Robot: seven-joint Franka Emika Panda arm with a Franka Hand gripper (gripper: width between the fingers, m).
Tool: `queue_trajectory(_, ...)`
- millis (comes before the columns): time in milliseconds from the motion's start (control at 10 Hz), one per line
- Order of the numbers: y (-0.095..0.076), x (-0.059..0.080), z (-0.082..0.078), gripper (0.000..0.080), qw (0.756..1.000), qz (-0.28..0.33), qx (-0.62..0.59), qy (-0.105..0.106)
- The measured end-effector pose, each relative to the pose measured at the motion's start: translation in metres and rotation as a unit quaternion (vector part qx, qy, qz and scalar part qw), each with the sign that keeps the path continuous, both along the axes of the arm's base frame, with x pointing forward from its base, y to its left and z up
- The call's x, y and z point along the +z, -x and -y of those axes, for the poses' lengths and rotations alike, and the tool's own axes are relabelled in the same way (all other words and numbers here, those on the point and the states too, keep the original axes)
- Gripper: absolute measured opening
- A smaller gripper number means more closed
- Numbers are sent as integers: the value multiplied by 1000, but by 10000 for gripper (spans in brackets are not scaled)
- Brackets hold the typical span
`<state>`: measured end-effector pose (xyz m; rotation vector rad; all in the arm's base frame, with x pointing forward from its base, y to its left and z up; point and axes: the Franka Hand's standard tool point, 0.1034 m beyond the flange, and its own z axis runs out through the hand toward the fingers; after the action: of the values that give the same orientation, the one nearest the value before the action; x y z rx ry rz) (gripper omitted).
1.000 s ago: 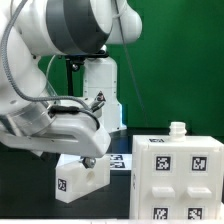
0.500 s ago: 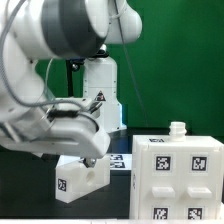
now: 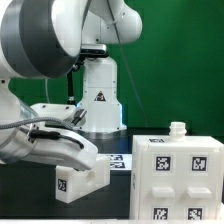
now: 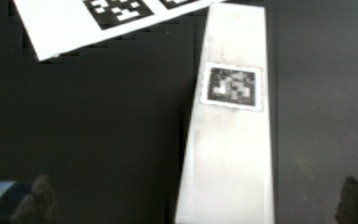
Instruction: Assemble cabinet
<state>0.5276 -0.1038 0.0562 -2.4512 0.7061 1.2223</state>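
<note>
The gripper (image 4: 185, 198) hangs above the dark table (image 4: 69, 120) with its two fingers (image 4: 16, 197) spread wide apart and clamped on nothing. Below and between them lies a long white cabinet panel (image 4: 229, 120) bearing one square tag (image 4: 233, 84). A corner of the marker board (image 4: 105, 20) lies close by one end of the panel, and the white cabinet box (image 3: 180, 182) stands apart from it, towards the exterior view's right.

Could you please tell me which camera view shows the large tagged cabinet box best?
The exterior view: the cabinet box stands unobstructed at that view's lower right, tags facing the camera. The wrist view shows none of it, only a slab panel.
</note>
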Motion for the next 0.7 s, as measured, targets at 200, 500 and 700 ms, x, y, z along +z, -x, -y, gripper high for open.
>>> queue_trajectory(200, 4, -12, -1, 797, 999, -33, -33, 25)
queue_trajectory(500, 8, -28, -10, 797, 998, -37, -40, 34)
queue_trajectory(700, 16, -34, -21, 797, 998, -50, -38, 29)
